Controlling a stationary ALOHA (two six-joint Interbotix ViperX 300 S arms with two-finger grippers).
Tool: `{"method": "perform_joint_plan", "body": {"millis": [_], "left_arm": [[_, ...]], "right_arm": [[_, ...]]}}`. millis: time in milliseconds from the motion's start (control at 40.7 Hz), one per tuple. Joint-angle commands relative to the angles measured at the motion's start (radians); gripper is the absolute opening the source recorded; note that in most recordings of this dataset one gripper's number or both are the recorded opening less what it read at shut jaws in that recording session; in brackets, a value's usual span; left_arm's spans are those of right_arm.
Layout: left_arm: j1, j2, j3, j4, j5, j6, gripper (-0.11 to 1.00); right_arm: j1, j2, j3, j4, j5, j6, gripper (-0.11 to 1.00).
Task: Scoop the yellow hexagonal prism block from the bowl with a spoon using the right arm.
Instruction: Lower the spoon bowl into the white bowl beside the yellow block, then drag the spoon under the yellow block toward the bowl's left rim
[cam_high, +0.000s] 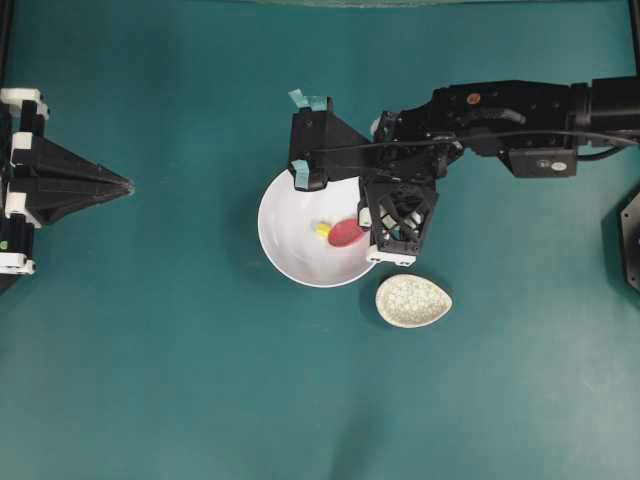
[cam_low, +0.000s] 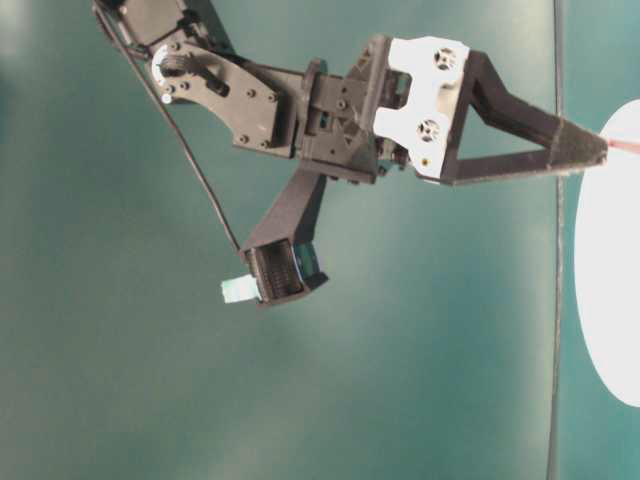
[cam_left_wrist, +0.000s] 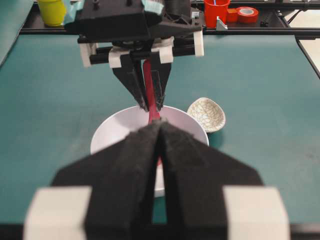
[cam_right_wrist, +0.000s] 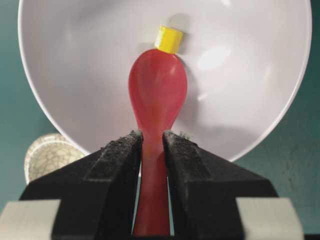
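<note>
The white bowl (cam_high: 290, 215) sits mid-table. In it lies the tiny yellow hexagonal prism block (cam_high: 322, 230), and the right wrist view shows the block (cam_right_wrist: 168, 39) touching the tip of the red spoon's scoop (cam_right_wrist: 157, 85). The block is not in the scoop. My right gripper (cam_right_wrist: 152, 137) is shut on the spoon's handle and hangs over the bowl's right side (cam_high: 368, 222). The scoop (cam_high: 346, 233) rests low inside the bowl (cam_right_wrist: 250, 100). My left gripper (cam_high: 122, 185) is shut and empty at the far left, pointing toward the bowl (cam_left_wrist: 115, 135).
A small speckled beige dish (cam_high: 413, 300) stands just right of the bowl's front. At the table's far edge the left wrist view shows a yellow cup (cam_left_wrist: 51, 10), a red cup (cam_left_wrist: 216, 10) and a tape roll (cam_left_wrist: 246, 14).
</note>
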Motion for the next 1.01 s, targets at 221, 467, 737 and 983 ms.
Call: {"method": "perform_joint_plan", "body": {"millis": [221, 467, 737, 983], "left_arm": [[0.002, 0.005, -0.028, 0.003, -0.009, 0.002, 0.00], [0.002, 0.005, -0.028, 0.003, -0.009, 0.002, 0.00], [0.000, 0.005, -0.028, 0.002, -0.005, 0.002, 0.00], [0.002, 0.005, -0.028, 0.003, -0.005, 0.002, 0.00]], "right_arm": [[0.002, -0.002, -0.023, -0.002, -0.084, -0.005, 0.23], [0.002, 0.000, -0.021, -0.002, -0.166, -0.012, 0.23], [0.002, 0.000, -0.025, -0.002, -0.202, -0.014, 0.23], [0.002, -0.012, -0.025, -0.029, -0.247, -0.014, 0.23]]}}
